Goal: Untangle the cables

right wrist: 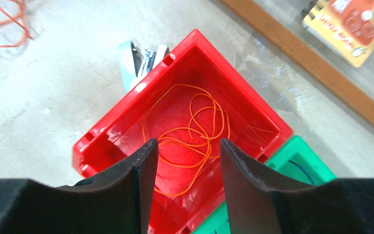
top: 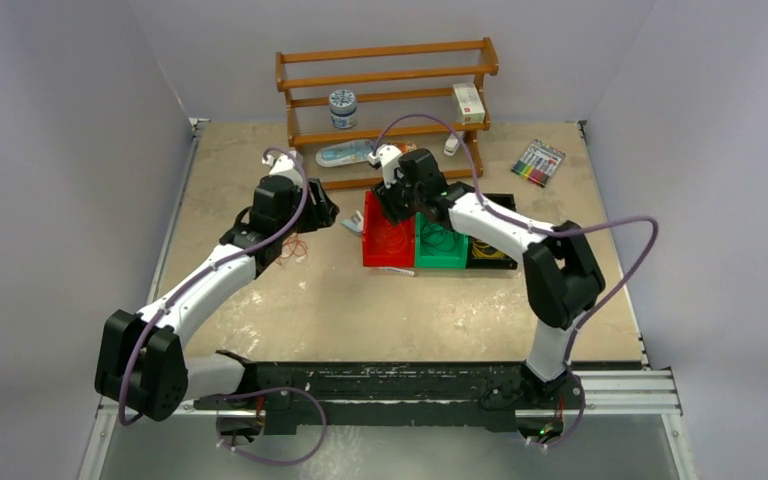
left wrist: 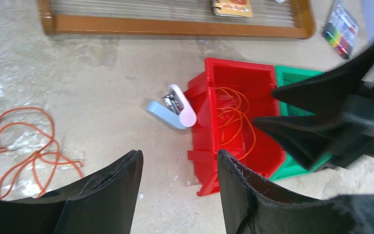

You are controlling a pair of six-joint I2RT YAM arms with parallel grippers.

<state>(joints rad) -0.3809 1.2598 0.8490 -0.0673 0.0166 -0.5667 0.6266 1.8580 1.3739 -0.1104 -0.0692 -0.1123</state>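
Orange cable loops (right wrist: 190, 131) lie in the red bin (right wrist: 243, 83), mid surface. A second orange cable tangle (left wrist: 19, 146) lies loose on the surface (left wrist: 126, 73), well left of that bin. The green bin (top: 441, 264), just right of the red one, holds a dark cable (top: 442, 240). A yellow cable (top: 492, 254) sits in the black bin (top: 491, 266). The right tool (right wrist: 187, 146) hangs over the red bin, jaws apart, empty. The left tool (left wrist: 180, 161) hovers between the tangle and the red bin, jaws apart, empty. A stapler (left wrist: 175, 108) lies just beside the red bin's left wall.

Glossy red plastic bin (right wrist: 246, 85), smooth thin orange cables (right wrist: 190, 129); rough matt table (right wrist: 53, 97), varnished wooden rack (right wrist: 311, 72)
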